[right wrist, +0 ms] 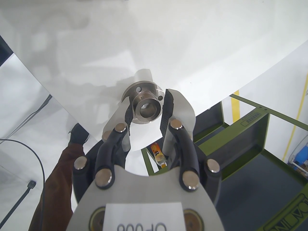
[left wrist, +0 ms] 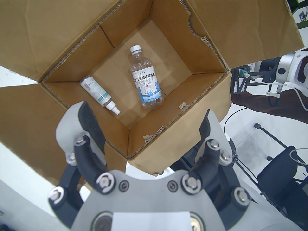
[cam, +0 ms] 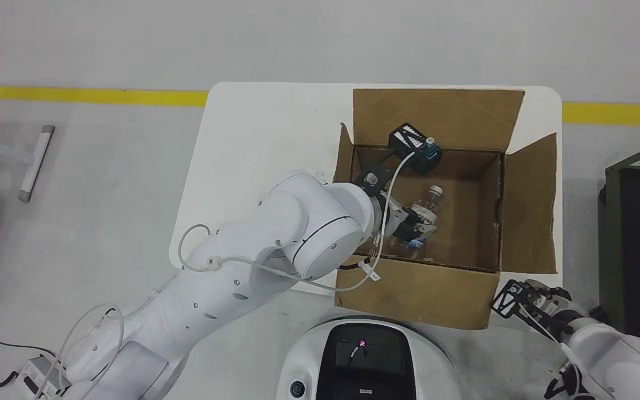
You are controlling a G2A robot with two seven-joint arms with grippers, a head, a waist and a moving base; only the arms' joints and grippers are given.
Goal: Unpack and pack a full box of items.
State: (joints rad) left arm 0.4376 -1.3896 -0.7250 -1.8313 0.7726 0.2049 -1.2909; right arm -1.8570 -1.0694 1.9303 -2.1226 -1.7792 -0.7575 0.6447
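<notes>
Overhead, left hand (left wrist: 146,111) apart above box (left wrist: 168,37) with bottle (left wrist: 145,80), sprayer (left wrist: 97,92); right hand (right wrist: 148,101) closing around metal fitting (right wrist: 142,90).

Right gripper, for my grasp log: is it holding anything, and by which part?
Not yet. The right gripper is closing on a metal flanged fitting, its fingers on either side of the short barrel, with the flange beyond them.

Under the left arm (cam: 300,235): box's (cam: 470,110) near-left corner, hidden. Bottle (cam: 430,205) half covered by left gripper (cam: 405,230). Flaps (left wrist: 48,25) cut off at left wrist view's edges. Metal hub (right wrist: 146,108) between right gripper's closing fingers, far face hidden. Orange bottle (right wrist: 157,153) partly behind a finger (right wrist: 180,143).
</notes>
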